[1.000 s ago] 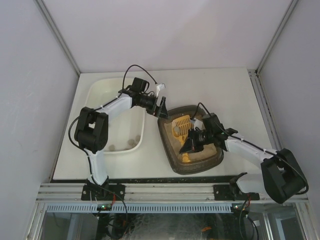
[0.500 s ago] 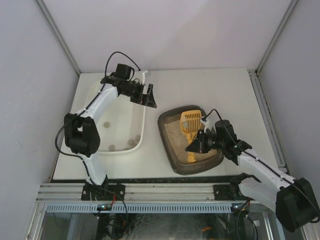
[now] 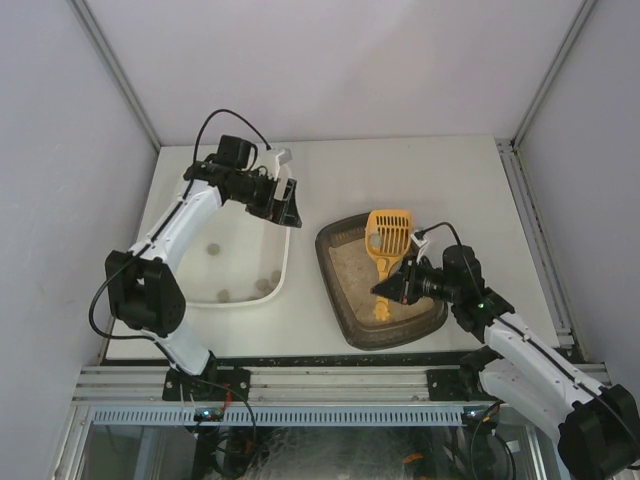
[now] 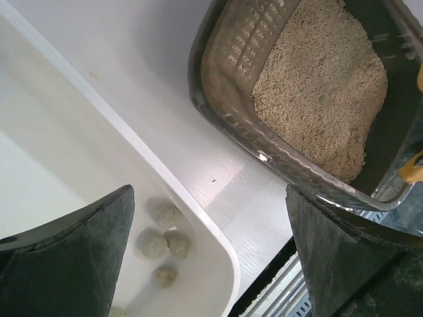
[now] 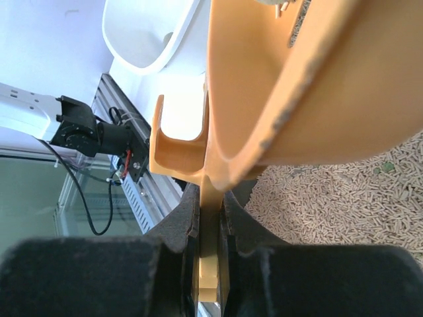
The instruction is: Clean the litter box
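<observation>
The litter box (image 3: pixel 340 300) is a dark tray of pale litter, right of centre on the table. My right gripper (image 3: pixel 397 289) hangs over its near right part, shut on the flat handle of a yellow slotted scoop (image 3: pixel 388 233). The scoop's head reaches over the box's far rim. In the right wrist view the fingers (image 5: pixel 178 228) pinch the scoop (image 5: pixel 284 86) handle above the litter (image 5: pixel 344 191). My left gripper (image 3: pixel 283 200) is open over the far right rim of the white tub (image 3: pixel 286 262), holding nothing. Its wrist view shows the litter box (image 4: pixel 264 152) at upper right.
The white tub (image 4: pixel 198 214) holds several grey-green clumps (image 4: pixel 162 238) near its front right corner, and clumps (image 3: pixel 225 295) also show from above. Grey walls enclose the table on three sides. The aluminium rail (image 3: pixel 330 380) with the arm bases runs along the near edge.
My left arm has swung back and left, from the litter box's far left corner to over the tub's rim. My right gripper has carried the scoop right and toward the box's far rim.
</observation>
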Controlling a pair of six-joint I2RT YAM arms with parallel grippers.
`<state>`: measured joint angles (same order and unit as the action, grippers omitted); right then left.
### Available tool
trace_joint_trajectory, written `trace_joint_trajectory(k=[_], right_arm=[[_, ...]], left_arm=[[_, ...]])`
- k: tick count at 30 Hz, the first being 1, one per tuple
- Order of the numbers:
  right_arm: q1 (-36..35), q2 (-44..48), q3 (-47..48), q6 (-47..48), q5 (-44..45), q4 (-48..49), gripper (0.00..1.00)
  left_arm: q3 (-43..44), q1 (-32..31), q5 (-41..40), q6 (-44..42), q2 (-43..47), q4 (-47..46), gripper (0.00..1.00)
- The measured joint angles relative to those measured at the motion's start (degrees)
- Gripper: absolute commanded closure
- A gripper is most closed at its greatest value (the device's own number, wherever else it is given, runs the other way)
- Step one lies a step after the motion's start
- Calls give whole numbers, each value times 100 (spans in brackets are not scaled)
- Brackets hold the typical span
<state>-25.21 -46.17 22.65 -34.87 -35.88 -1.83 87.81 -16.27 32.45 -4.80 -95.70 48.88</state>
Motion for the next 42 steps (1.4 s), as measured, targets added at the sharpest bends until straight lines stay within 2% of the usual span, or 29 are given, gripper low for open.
trace_joint_trajectory(k=[6, 11, 17, 23, 26, 31, 34, 38, 42], right_arm=[[0, 227, 50, -374, -90, -17, 100], [-140, 546, 120, -1045, -164, -50, 100], [-719, 1023, 111, -2192, 33, -494, 100], [-1266, 1657, -275, -3405, 597, -404, 100], [-1349, 1591, -275, -3528, 774, -654, 100], [-1032, 1370, -258, -3587, 977, -756, 100], [-1088, 874, -136, -3493, 879, -789, 100], [-776, 717, -111, -3401, 863, -870, 100], [-844, 286, 116, -3279, 673, -820, 100]], left_arm=[[-160, 72, -162, 11, 33, 57, 0], [-256, 109, -345, 2, 282, 173, 0], [-315, 210, -533, -35, 723, 372, 0], [-828, 221, -876, 127, 1327, 424, 0], [-1113, 221, -1036, 251, 1657, 339, 0], [-1266, 223, -1152, 339, 1878, 256, 0], [-1355, 232, -1189, 374, 1878, 234, 0], [-1403, 258, -1281, 380, 1884, 225, 0], [-1386, 275, -1384, 363, 1897, 260, 0]])
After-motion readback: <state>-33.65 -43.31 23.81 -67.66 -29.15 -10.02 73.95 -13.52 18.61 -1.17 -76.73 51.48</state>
